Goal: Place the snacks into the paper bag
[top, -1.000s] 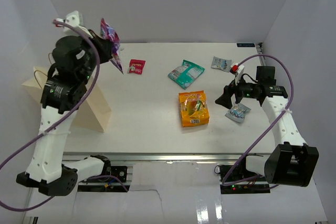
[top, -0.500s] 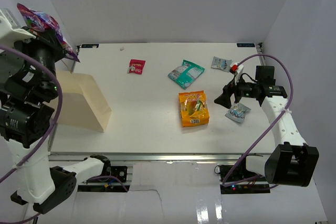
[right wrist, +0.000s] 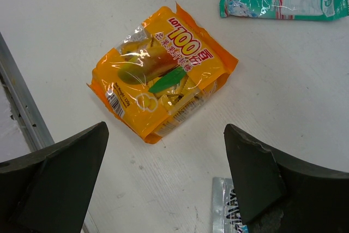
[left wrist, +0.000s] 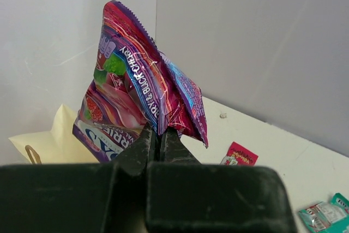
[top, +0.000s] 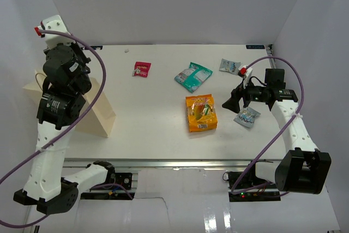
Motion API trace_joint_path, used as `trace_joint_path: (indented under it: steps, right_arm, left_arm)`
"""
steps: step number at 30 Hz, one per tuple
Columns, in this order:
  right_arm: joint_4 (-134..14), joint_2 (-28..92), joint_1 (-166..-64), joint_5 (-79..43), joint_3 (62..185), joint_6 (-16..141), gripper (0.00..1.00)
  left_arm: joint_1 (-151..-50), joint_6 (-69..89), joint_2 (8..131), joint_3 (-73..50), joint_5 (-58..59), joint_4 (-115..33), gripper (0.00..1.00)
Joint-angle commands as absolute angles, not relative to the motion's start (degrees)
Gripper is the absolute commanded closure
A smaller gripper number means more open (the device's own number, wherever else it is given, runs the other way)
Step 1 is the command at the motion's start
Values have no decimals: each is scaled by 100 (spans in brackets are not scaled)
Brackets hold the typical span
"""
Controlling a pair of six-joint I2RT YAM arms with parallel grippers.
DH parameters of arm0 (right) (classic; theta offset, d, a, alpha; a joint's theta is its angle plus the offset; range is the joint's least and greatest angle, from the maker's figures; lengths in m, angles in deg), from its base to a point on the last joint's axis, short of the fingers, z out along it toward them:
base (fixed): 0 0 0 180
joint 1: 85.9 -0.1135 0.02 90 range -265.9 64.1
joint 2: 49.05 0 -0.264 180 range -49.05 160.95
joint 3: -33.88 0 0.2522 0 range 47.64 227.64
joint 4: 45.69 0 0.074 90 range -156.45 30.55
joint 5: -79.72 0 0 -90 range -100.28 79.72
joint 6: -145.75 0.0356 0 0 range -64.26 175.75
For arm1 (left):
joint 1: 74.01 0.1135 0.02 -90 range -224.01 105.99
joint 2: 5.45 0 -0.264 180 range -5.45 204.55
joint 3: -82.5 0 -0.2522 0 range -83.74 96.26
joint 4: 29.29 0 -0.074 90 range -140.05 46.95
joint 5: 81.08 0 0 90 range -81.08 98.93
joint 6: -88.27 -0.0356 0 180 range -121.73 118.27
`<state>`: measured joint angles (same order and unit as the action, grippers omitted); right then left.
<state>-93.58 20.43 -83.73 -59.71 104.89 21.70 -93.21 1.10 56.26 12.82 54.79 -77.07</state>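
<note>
Left claw [left wrist: 158,135] is clamped on a purple packet [left wrist: 139,75], high by the left wall. The paper bag [top: 102,114] sits beneath at the table's [top: 147,107] left edge. Right claw [right wrist: 164,129], fingers wide apart, faces the orange packet [right wrist: 163,91] mid-frame. There's bare table between bag and orange packet; a teal packet [top: 193,76] and a red packet [top: 142,69] lie further back.

Left arm [top: 61,88] has swung back in. Half a second ago it was reared up high, off to the left of the paper bag [top: 102,114] — now it's over the bag's left part again. The purple packet [left wrist: 139,80], visible overhead earlier, is now hidden under the arm from above — the left gripper [left wrist: 158,135] still pinches it above the bag.
</note>
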Motion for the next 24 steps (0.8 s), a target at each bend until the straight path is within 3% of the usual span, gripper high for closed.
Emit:
trace_joint_path:
  steps: [1,11,21,23,24]
  right_arm:
    - [-9223,1977,-8388,-6012,10468,2138,8]
    - [-9214,1907,-8388,-6020,10354,2085,8]
    - [-9223,1837,-8388,-6073,10292,2068,8]
    - [-9223,1810,-8388,-6065,10275,2068,8]
    - [-9249,1793,-8388,-6073,10275,2059,8]
  left_arm:
    - [-9308,-137,5423,1049,5603,-6995,100]
    - [-9071,-111,4992,-41,5595,-6836,100]
    - [-7850,11,5185,-367,4673,-6836,100]
    - [-7753,187,5247,-376,4602,-6889,98]
    - [-7727,301,5264,-376,4558,-6924,91]
